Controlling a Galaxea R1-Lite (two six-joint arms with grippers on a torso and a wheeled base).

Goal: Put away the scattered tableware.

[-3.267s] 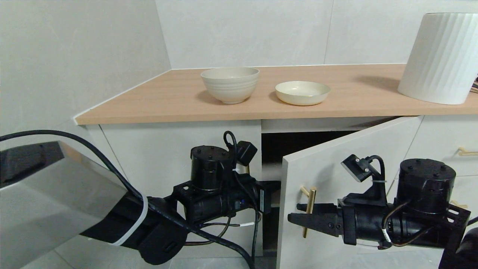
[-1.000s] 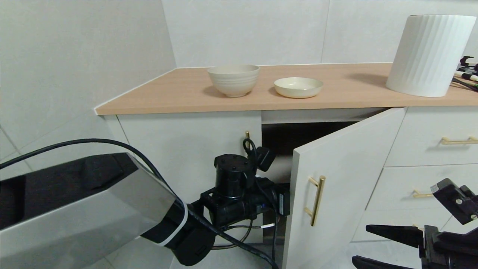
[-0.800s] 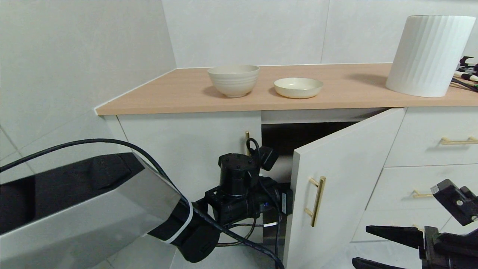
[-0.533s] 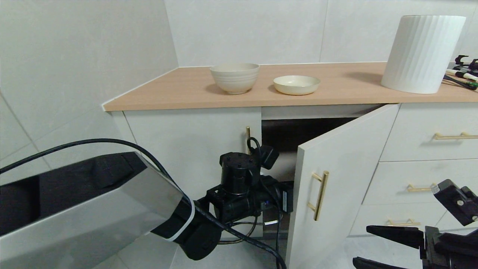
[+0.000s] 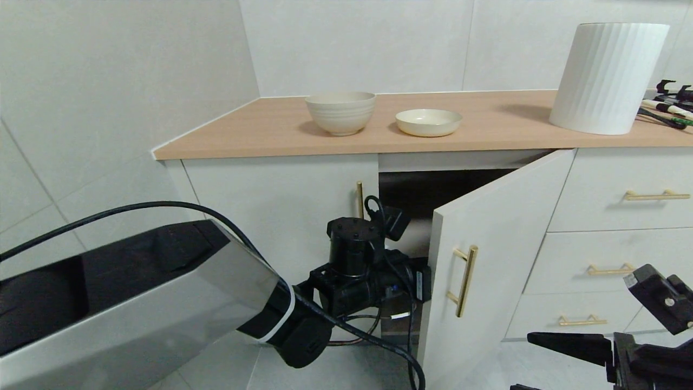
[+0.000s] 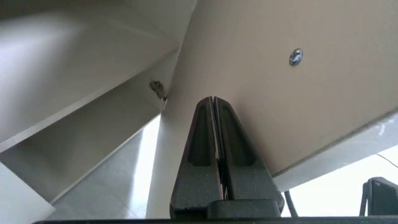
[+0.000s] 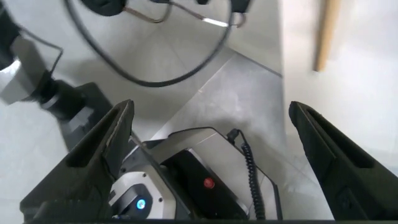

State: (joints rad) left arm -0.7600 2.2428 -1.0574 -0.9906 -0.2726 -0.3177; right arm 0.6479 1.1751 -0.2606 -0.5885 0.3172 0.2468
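A ribbed cream bowl [image 5: 341, 112] and a shallow cream plate [image 5: 429, 122] stand side by side on the wooden countertop [image 5: 260, 135]. Below them the cabinet door [image 5: 498, 227] hangs partly open, its gold handle [image 5: 464, 280] facing outward. My left arm's wrist [image 5: 368, 281] sits in the gap at the door's free edge. My left gripper [image 6: 213, 101] is shut and empty, its tips against the door's inner face [image 6: 298, 93]. My right gripper [image 5: 522, 363] [image 7: 211, 107] hangs low, right of the door and clear of the handle, open and empty.
A tall white ribbed container [image 5: 609, 78] stands on the counter's right, with pens [image 5: 668, 105] beyond it. Drawers with gold handles [image 5: 652, 195] lie right of the door. A tiled wall closes the left side. Grey floor tiles [image 5: 541, 357] lie below.
My right gripper has let go of the door handle and pulled back low to the right. The door stands wider open. My left wrist has shifted toward the door. The camera has moved too.
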